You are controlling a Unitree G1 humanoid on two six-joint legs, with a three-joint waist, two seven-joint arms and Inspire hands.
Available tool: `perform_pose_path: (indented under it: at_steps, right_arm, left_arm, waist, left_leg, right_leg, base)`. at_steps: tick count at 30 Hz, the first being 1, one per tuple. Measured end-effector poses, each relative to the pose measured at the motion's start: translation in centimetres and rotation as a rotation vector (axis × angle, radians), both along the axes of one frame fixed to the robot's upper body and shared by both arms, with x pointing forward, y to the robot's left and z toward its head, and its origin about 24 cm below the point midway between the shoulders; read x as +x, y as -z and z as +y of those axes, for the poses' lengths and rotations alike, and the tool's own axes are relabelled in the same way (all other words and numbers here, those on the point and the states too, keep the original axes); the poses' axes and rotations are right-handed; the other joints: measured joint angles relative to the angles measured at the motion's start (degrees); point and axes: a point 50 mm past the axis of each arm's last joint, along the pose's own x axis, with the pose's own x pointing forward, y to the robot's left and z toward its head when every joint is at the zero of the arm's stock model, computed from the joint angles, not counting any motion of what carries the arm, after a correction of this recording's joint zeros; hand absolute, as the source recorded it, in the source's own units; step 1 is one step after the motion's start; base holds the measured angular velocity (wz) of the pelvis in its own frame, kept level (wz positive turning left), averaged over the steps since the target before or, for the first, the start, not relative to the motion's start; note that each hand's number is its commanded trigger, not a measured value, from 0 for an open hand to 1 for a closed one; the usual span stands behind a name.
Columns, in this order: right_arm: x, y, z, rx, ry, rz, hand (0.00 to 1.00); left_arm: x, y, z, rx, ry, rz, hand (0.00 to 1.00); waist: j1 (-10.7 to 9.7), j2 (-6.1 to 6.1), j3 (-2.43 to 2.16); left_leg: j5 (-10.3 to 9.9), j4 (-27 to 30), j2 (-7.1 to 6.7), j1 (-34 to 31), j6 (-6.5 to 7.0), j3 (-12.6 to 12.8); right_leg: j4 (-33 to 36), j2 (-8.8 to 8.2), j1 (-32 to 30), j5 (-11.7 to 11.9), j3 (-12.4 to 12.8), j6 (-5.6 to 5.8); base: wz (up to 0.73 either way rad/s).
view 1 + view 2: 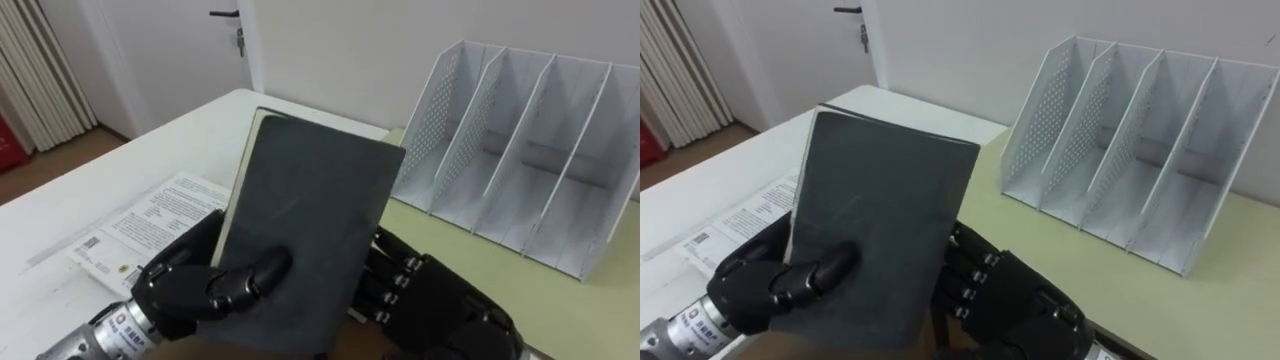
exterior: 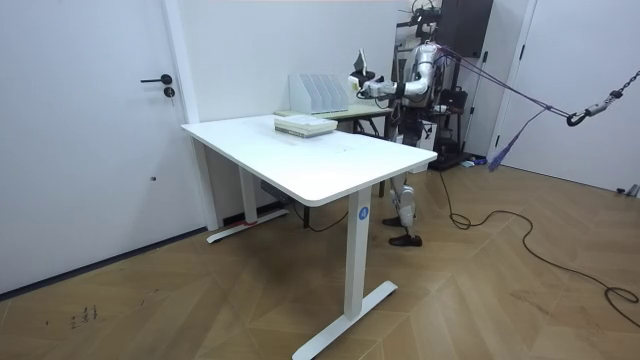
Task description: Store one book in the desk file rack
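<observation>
**Step in hand: transfer.** The book [image 1: 300, 220] is being held up off the white desk [image 1: 120, 170] and is not yet in the file rack [image 1: 432, 125].

- The left hand [image 1: 190, 285] is gripping the book's lower left corner, its thumb curling across the dark front cover.
- The right hand [image 1: 430, 300] is bracing the lower right edge, its fingers [image 1: 395, 275] bending round behind the cover.
- The book is standing nearly upright between the two hands, leaning slightly.
- The file rack is standing ahead and to the right on the green-topped desk [image 1: 450, 250], well apart from the book. Its compartments are showing empty.
- A printed booklet [image 1: 150, 225] is lying flat on the white desk, just beside the left hand.

**Next move (judgement).** The book is needing to travel forward and to the right. It must then turn until its edge is lining up with the dividers, and descend into one compartment. A corner catching on a divider is the likely fault. One hand will probably need to let go before insertion.
</observation>
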Motion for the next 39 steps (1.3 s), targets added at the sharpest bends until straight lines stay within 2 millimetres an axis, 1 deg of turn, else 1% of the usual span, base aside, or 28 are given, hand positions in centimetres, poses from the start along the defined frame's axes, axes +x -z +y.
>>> perform_pose_path:
  at_steps: [5, 11, 13, 15, 21, 30, 31, 32, 33, 39]
  right_arm:
    - [-0.7, 0.7, -0.1, -0.007, 0.0, 0.042, 1.0]
    - [-1.0, 1.3, 0.6, -0.028, -0.031, 0.085, 1.0]
    - [-1.1, 1.3, 0.7, -0.026, -0.036, 0.086, 1.0]
    - [-1.1, 1.2, 0.7, -0.029, -0.039, 0.083, 1.0]
    - [-1.1, 1.0, 0.5, -0.045, -0.049, 0.075, 1.0]
    - [-1.3, 1.1, 0.5, -0.051, -0.068, 0.091, 1.0]
    - [-1.4, 1.1, 0.4, -0.051, -0.073, 0.095, 1.0]
    - [-1.4, 1.1, 0.5, -0.05, -0.074, 0.096, 1.0]
    - [-1.4, 1.1, 0.5, -0.048, -0.076, 0.097, 1.0]
    - [-1.4, 1.1, 0.5, -0.05, -0.079, 0.094, 1.0]
  left_arm:
    - [-0.3, 0.1, 0.1, 0.037, 0.058, 0.001, 1.0]
    - [-1.1, 1.1, -1.5, 0.046, 0.21, 0.046, 1.0]
    - [-1.2, 1.2, -1.5, 0.046, 0.225, 0.059, 1.0]
    - [-1.2, 1.2, -1.5, 0.05, 0.231, 0.062, 1.0]
    - [-1.2, 1.2, -1.5, 0.056, 0.249, 0.069, 1.0]
    - [-1.4, 1.2, -1.3, 0.075, 0.264, 0.079, 1.0]
    - [-1.4, 1.2, -1.3, 0.075, 0.267, 0.079, 0.84]
    - [-1.4, 1.2, -1.3, 0.075, 0.267, 0.08, 0.47]
    - [-1.4, 1.2, -1.3, 0.075, 0.268, 0.08, 0.0]
    - [-1.2, 1.2, -1.3, 0.087, 0.253, 0.081, 0.0]
  waist:
    - [0.0, 0.03, 0.15]
    - [-0.08, 0.2, 0.28]
    - [-0.17, 0.34, 0.26]
    - [-0.13, 0.49, 0.11]
    - [-0.05, 0.64, 0.05]
    - [-0.06, 0.57, 0.09]
    - [-0.05, 0.57, 0.08]
    - [-0.04, 0.56, 0.09]
    - [-0.02, 0.56, 0.09]
    - [0.16, 0.43, 0.17]
  left_leg:
    - [0.0, -0.04, 0.06, 0.55, 0.0, -0.01]
    - [-0.01, -0.01, 0.03, 0.42, -0.01, 0.17]
    - [-0.02, 0.04, 0.03, 0.06, -0.03, 0.16]
    - [-0.04, 0.16, 0.03, -0.35, -0.06, 0.15]
    - [-0.04, 0.52, 0.01, -0.65, -0.06, 0.17]
    - [-0.06, 1.33, 0.03, -1.22, -0.09, 0.01]
    - [-0.06, 1.33, 0.03, -1.3, -0.09, -0.02]
    - [-0.07, 1.33, 0.03, -1.36, -0.09, -0.03]
    - [-0.07, 1.33, 0.03, -1.41, -0.09, -0.07]
    - [-0.06, 1.37, 0.02, -0.82, -0.1, -0.03]
  right_leg:
    - [-0.28, -0.01, 0.65, -0.02, 0.14, 0.0]
    - [-0.19, -0.04, 0.56, -0.06, 0.19, 0.05]
    - [-0.05, 0.0, 0.4, -0.07, 0.15, 0.05]
    - [0.22, 0.0, -0.39, -0.07, 0.17, 0.03]
    - [1.07, -0.04, -0.93, -0.15, 0.23, -0.07]
    - [1.38, -0.06, -1.81, -0.18, 0.25, -0.11]
    - [1.73, -0.09, -2.04, -0.24, 0.29, -0.15]
    - [1.96, -0.12, -2.1, -0.29, 0.29, -0.17]
    - [1.97, -0.11, -1.94, -0.29, 0.3, -0.17]
    - [1.94, -0.03, -1.59, -0.3, 0.28, -0.21]
  base:
    - [0.0]
    - [0.0]
    - [0.0]
    - [0.0]
    - [0.0]
    - [0.0]
    - [-0.03]
    - [-0.03]
    - [0.0]
    - [0.0]
